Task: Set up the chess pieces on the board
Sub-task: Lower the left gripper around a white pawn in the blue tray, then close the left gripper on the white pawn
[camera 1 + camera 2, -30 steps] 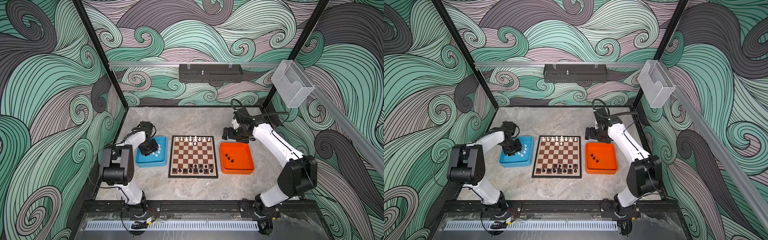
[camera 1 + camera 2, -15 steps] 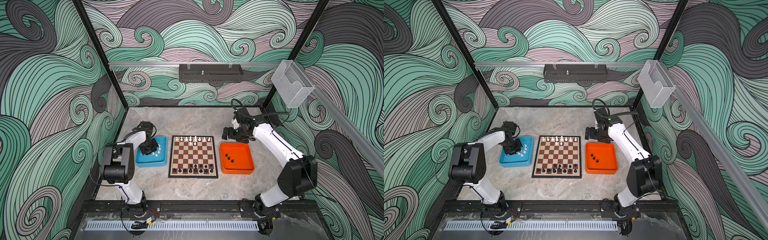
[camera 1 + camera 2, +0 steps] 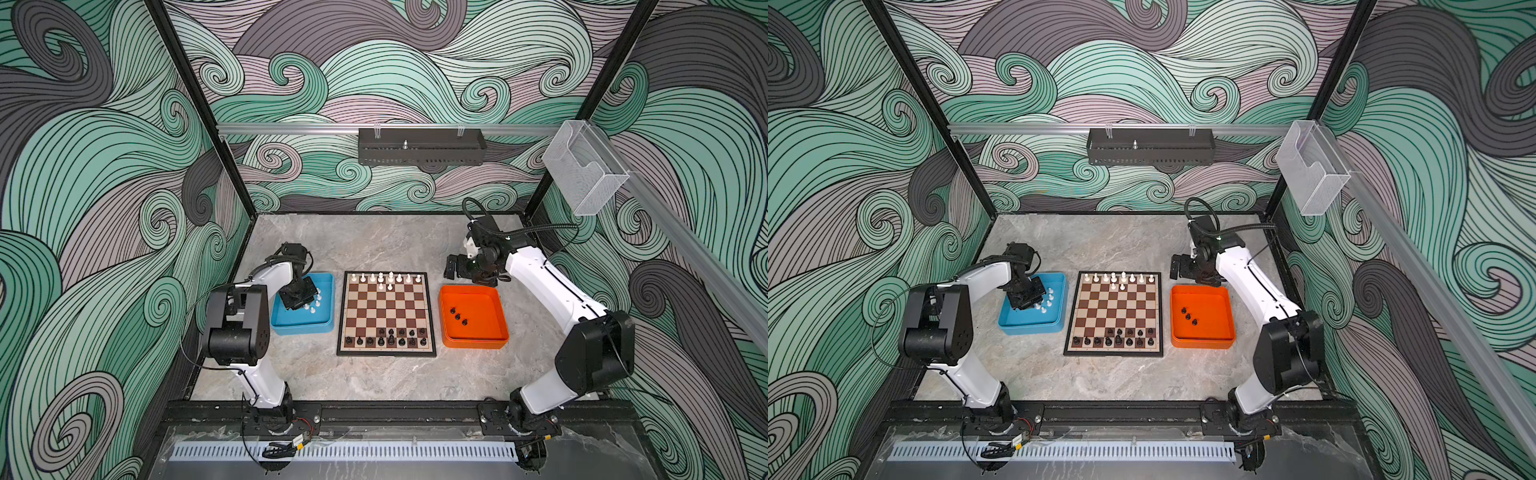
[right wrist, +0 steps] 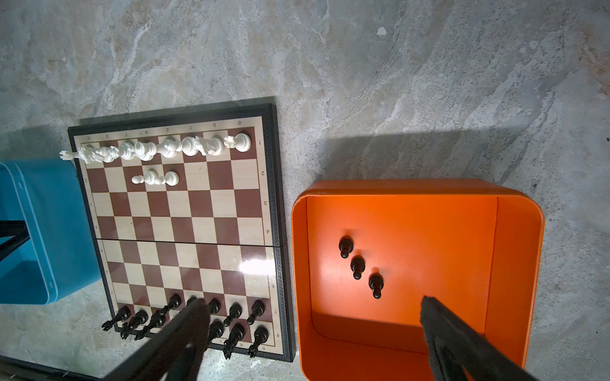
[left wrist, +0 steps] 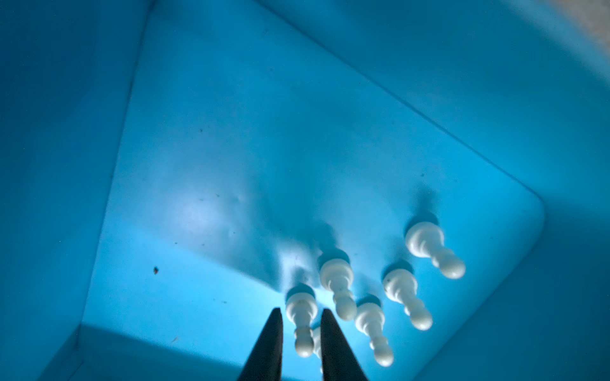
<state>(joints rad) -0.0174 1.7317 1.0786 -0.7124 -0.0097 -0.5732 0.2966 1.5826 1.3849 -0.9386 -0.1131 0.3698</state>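
The board lies in the middle of the table. White chess pieces fill its far row, with two white pawns in front of them. Black pieces stand along the near edge. My left gripper is down inside the blue tray, its jaws narrowly open on either side of a standing white pawn, with thin gaps showing. Several more white pawns stand beside it. My right gripper hangs wide open and empty above the far end of the orange tray, which holds three black pawns.
The blue tray sits left of the board and the orange tray right of it, both on the marble tabletop. A black rack hangs on the back wall. A silver mesh box is fixed to the rail at the upper right.
The left jaws have narrowed around the white pawn in the blue tray. The left arm has hardly shifted, and the right arm has not moved.
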